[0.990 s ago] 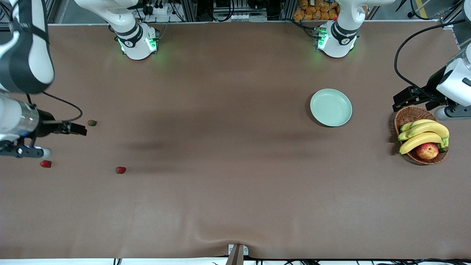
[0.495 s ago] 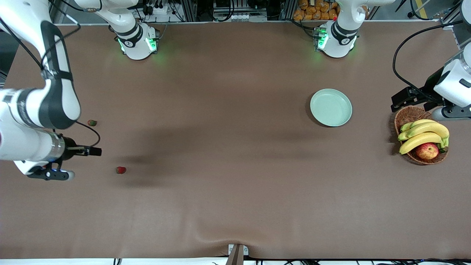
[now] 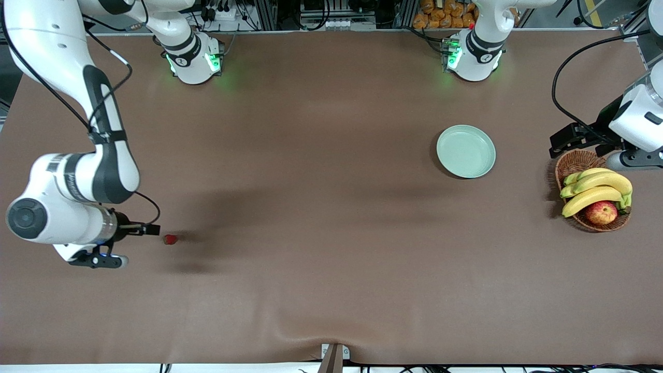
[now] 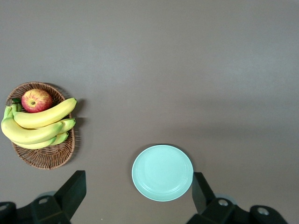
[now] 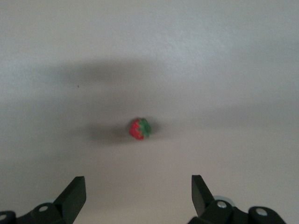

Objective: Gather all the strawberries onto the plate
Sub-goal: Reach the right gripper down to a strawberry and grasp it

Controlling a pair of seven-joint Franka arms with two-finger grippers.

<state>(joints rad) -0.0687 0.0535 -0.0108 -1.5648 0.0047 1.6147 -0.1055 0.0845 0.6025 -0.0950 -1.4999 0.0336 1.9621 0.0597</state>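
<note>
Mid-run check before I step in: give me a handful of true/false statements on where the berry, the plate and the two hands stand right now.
1. The plate holds one strawberry. False: it holds nothing.
2. A strawberry lies on the table toward the right arm's end. True.
3. The right hand is shut on the strawberry. False: its fingers stand open and the berry lies on the table apart from them.
4. The left hand hangs open beside the wicker basket, by the plate. True.
5. The basket holds only bananas. False: an apple lies in it too.
6. The front view shows just one strawberry on the table. True.
</note>
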